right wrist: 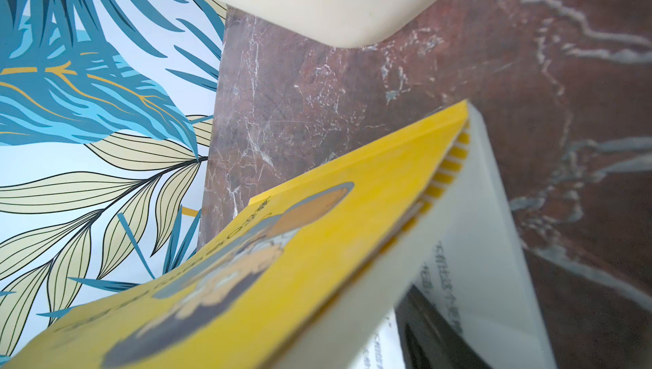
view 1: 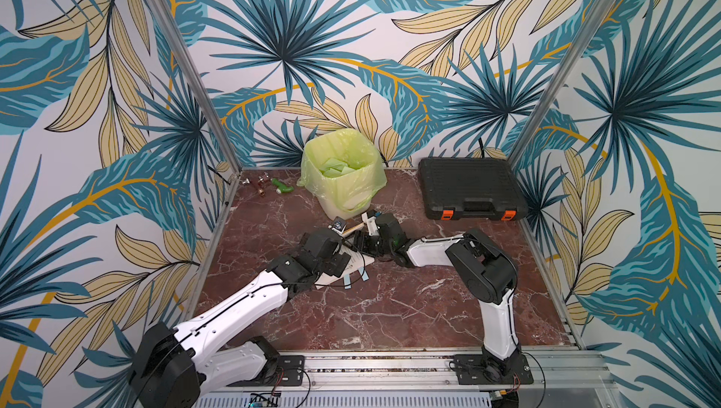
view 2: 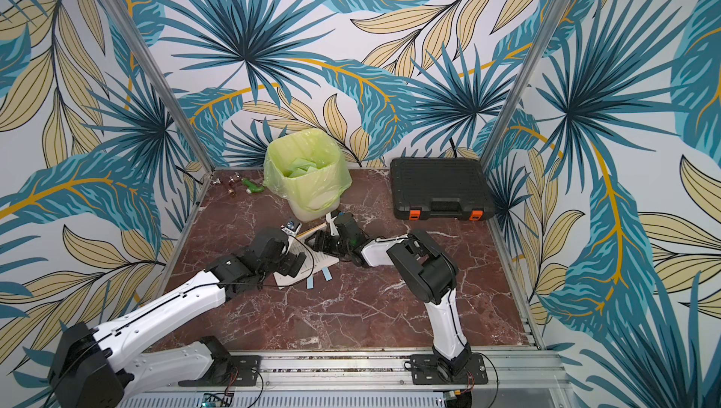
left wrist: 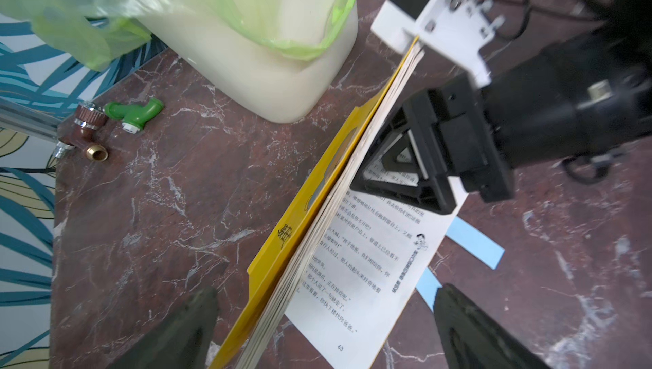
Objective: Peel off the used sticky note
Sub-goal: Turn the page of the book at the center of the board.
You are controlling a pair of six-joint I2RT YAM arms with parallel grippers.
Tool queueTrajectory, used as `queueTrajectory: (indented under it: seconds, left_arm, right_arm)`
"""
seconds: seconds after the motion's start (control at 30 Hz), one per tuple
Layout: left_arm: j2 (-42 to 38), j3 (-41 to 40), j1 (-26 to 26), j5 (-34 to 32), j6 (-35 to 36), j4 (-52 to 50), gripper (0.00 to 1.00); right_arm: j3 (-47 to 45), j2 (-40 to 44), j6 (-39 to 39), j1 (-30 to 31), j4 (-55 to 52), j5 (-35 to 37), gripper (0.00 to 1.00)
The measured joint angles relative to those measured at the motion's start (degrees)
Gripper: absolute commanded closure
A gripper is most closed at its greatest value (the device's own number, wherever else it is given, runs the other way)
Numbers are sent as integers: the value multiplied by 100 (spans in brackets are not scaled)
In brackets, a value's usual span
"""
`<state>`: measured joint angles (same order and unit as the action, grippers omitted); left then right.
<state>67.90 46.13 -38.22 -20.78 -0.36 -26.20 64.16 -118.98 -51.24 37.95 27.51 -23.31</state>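
A yellow-covered book [view 1: 353, 267] lies open on the marble table. Its cover and a stack of pages [left wrist: 317, 215] stand tilted up. Two blue sticky notes [left wrist: 472, 240] [view 1: 365, 275] stick out from under the flat page's edge; I cannot tell which is the used one. My left gripper [left wrist: 324, 293] hangs open over the book's near end, touching neither book nor notes. My right gripper [view 1: 361, 242] is wholly on the page side of the raised stack with its jaws apart. Its black finger [left wrist: 398, 159] rests against the stack on the page side. The yellow cover [right wrist: 282, 243] hides its other finger.
A cream bin [view 1: 343, 197] lined with a green bag stands just behind the book, with pale notes inside. At the back right is a black tool case [view 1: 470, 187]. Brass and green pipe fittings [view 1: 283, 187] lie in the back left corner.
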Motion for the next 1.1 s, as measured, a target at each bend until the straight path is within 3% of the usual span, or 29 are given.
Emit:
queueTrajectory:
  seconds: [0.1,0.27,0.4,0.73,0.87,1.1]
  left_arm:
    - [367,0,0,-122,170,7,1]
    - [592,2,48,-229,393,85,26]
    - [732,70,192,-157,463,127,38]
    - [1025,208,494,546,334,101,98]
    - [920,205,739,1410,11,85,100]
    - [732,164,931,2824,-1021,343,100]
  right_arm:
    - [13,-17,2,-24,0,-98,31]
    - [15,-28,4,-42,7,-164,33]
    - [15,-31,4,-48,4,-208,34]
    - [-42,28,138,-94,-81,-293,36]
    - [-313,533,409,-203,-535,-275,36]
    - [-1071,2120,994,-509,-1338,-107,36]
